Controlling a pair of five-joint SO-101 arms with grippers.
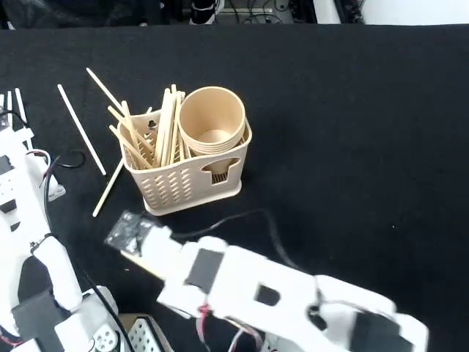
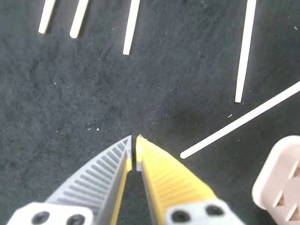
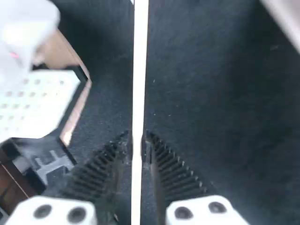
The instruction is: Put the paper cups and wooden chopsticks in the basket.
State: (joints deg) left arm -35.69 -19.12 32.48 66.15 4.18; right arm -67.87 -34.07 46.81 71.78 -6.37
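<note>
Chopstick (image 3: 139,70) is clamped in the right hand (image 3: 137,140), its long axis laid along the fingers, just short of the basket (image 1: 192,182) on the bench (image 1: 352,147); the left hand (image 2: 134,140) is pressed together, empty.

Prob. robot lab: black-cloth table (image 1: 381,110), white arm (image 1: 256,286) w/ loose cable (image 1: 242,215).

No text, label, number or sign can be read on the basket (image 1: 183,185) or anywhere around it.
</note>
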